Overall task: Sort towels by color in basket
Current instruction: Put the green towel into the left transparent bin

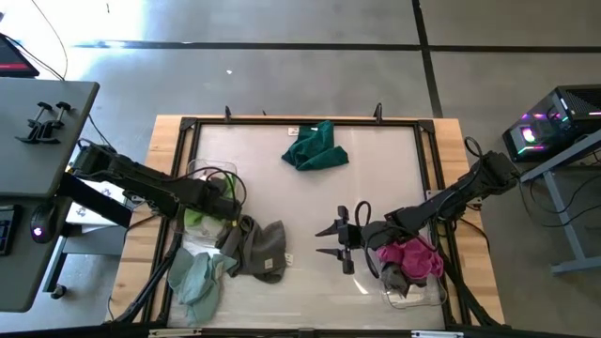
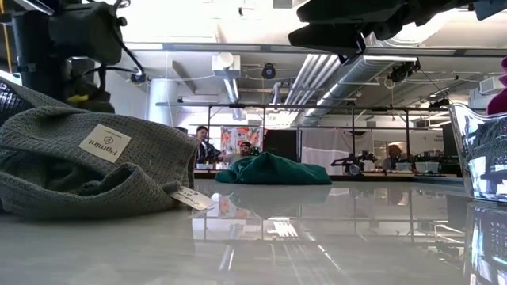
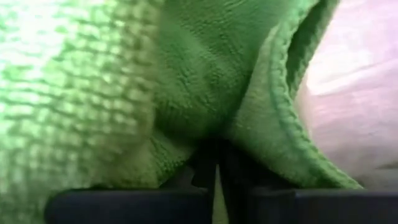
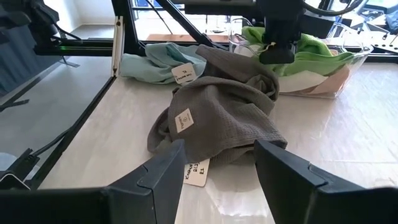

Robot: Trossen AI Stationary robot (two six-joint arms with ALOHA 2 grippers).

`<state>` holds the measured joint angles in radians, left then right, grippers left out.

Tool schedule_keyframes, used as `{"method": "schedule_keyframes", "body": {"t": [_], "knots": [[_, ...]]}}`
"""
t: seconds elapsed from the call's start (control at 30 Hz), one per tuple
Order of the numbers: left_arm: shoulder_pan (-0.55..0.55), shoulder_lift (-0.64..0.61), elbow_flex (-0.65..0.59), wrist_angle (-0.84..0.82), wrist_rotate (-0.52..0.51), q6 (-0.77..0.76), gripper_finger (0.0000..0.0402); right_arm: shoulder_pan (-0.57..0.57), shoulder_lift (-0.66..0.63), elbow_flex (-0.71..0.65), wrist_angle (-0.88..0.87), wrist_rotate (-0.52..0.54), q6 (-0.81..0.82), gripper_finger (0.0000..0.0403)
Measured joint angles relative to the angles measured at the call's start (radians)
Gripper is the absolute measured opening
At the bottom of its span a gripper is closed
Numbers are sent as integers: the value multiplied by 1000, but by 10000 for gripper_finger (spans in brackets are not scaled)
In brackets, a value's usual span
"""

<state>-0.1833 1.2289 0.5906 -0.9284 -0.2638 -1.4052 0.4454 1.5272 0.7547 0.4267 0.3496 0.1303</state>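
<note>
In the clear left basket [image 4: 348, 59]: one lime towel [image 4: 311, 46] on top of a white and a pale pink one, pinched tight by the left gripper [image 1: 228, 208]. Just beside it on the table, one grey towel [image 1: 263, 249], one pale teal [image 1: 197, 282] touching that. One dark green [image 1: 315, 148] well apart at the far side. One magenta [image 1: 410, 256] plus something darker in the right basket [image 1: 427, 297]. Right gripper [image 1: 336, 242] hovering mid-table, fingers apart, holding nothing.
</note>
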Motion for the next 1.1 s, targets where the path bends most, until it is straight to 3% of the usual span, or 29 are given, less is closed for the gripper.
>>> {"method": "schedule_keyframes", "body": {"t": [0.17,0.33,0.5,0.67,0.77,1.1], "knots": [[0,-3,56,-24,16,53,69,0,0,0,1,0,0,190],[0,-3,191,-142,26,101,132,0,0,0,1,1,0,190],[0,-4,374,-295,1,135,152,0,0,0,1,1,0,190],[0,-4,531,-489,-1,128,133,0,0,0,1,1,0,190],[0,-4,559,-632,-10,74,108,0,0,0,1,1,0,190],[8,85,345,-592,-27,17,4,0,0,0,4,2,0,190]]}}
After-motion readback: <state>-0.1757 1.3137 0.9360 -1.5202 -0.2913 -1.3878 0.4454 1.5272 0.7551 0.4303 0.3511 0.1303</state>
